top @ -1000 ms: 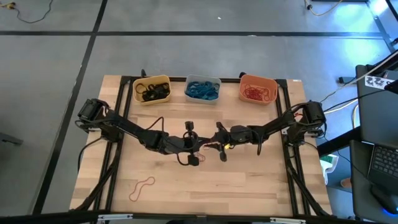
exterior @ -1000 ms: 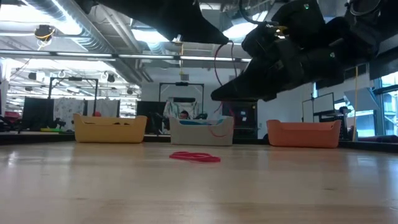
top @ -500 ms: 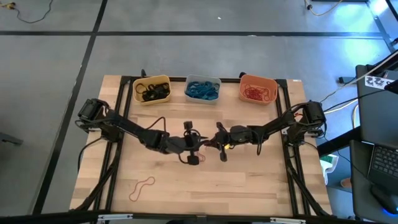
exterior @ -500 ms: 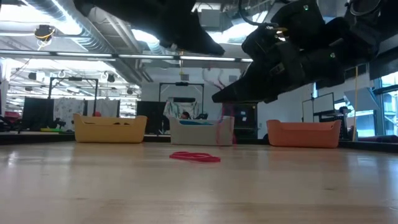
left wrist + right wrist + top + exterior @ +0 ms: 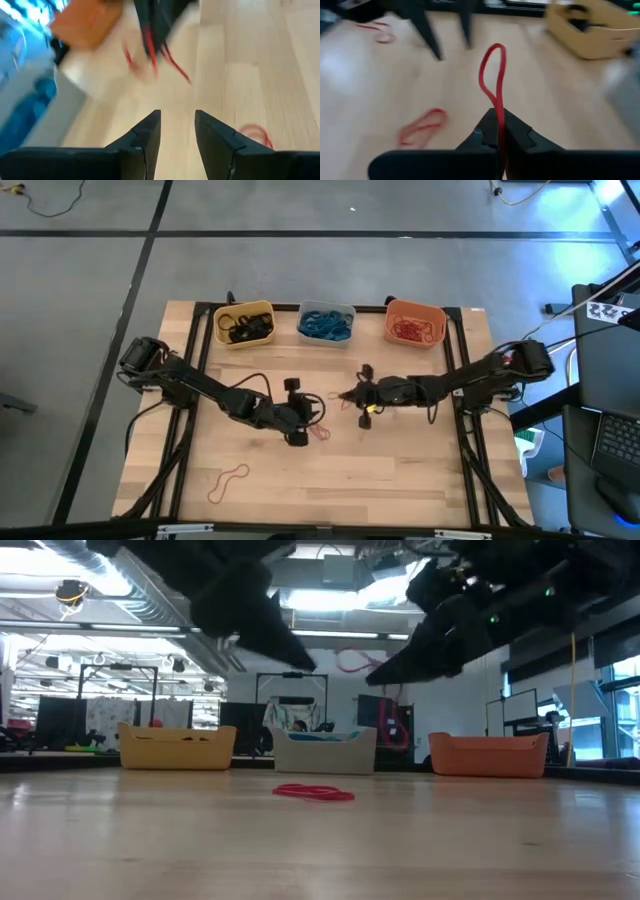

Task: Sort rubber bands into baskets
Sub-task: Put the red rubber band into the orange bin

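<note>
- Nearest, one red-orange rubber band (image 5: 228, 481) lies loose on the worktop (image 5: 400, 480) close to its front edge, toward the front-left corner; its position matches the earlier frames.
- Since a second ago the two grippers, then close together over the middle of the worktop, have drawn apart: the left gripper (image 5: 299, 420) has pulled back toward the left side, the right gripper (image 5: 350, 395) toward the right and rear.
- Left gripper: jaws now stand a narrow gap apart with nothing between them, where a second ago they were closed; its fingers (image 5: 145, 137) point along the bare wood.
- A second red band (image 5: 320, 430) rests on the worktop just beside the left gripper, near the centre; in the left wrist view it shows as a small loop (image 5: 256, 134) beside one finger, not touching it.
- Right gripper (image 5: 498, 131): jaws closed on a red-orange band (image 5: 492, 75), which stands up as a narrow loop from between the fingertips; earlier the jaws were part open.
- In the low view that held band (image 5: 352, 662) hangs well above the worktop, between the two arms.
- Farthest, along the rear edge, stand three baskets in a row: yellow basket (image 5: 262, 312) with black bands, pale grey basket (image 5: 325, 308) with blue bands, orange basket (image 5: 437, 315) with red bands. All are unmoved.
</note>
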